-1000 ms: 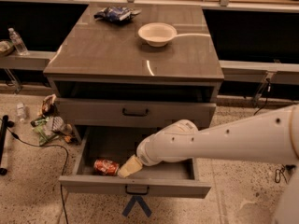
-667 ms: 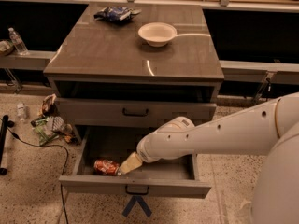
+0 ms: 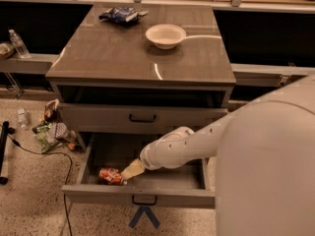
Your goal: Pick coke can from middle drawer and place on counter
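The coke can (image 3: 111, 176) lies on its side at the front left of the open drawer (image 3: 138, 194), the lowest drawer of the cabinet. My gripper (image 3: 129, 172) reaches down into the drawer from the right, its yellowish tip right beside the can's right end. My white arm fills the lower right of the view. The counter (image 3: 113, 58) is the glossy grey-brown cabinet top above.
A white bowl (image 3: 165, 35) and a dark snack bag (image 3: 120, 14) sit on the counter's far part. The closed drawer front (image 3: 142, 117) is above the open one. A water bottle (image 3: 17, 43), litter (image 3: 51, 129) and a black cable (image 3: 54, 156) lie at the left. A blue floor mark (image 3: 143, 216) sits before the drawer.
My arm has reached further left and lower into the drawer, bringing the gripper tip closer to the can. The can has stayed put.
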Action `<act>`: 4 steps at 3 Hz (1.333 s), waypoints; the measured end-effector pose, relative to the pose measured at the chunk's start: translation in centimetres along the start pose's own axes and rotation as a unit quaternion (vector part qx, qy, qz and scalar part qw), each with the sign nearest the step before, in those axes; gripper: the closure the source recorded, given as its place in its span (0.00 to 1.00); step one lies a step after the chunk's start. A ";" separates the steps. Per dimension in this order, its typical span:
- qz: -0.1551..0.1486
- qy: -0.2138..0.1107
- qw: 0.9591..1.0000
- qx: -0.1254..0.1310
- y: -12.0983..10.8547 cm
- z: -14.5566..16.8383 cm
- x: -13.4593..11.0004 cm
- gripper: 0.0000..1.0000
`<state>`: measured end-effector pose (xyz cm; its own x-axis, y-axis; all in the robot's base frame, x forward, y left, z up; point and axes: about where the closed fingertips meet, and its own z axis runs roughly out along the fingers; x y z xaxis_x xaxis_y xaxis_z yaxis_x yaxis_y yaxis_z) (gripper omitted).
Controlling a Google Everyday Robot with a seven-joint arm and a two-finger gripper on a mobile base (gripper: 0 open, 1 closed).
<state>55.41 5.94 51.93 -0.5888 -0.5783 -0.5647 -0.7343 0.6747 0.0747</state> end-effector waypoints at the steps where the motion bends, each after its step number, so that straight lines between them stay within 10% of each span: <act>1: 0.014 -0.004 1.000 -0.007 -0.2 2.8 0.4 0.00; 4: 0.055 -0.047 0.997 -0.034 0.7 11.7 -1.5 0.00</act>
<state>59.72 12.68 43.24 -0.6345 -0.4555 -0.6245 -0.6910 0.6963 0.1942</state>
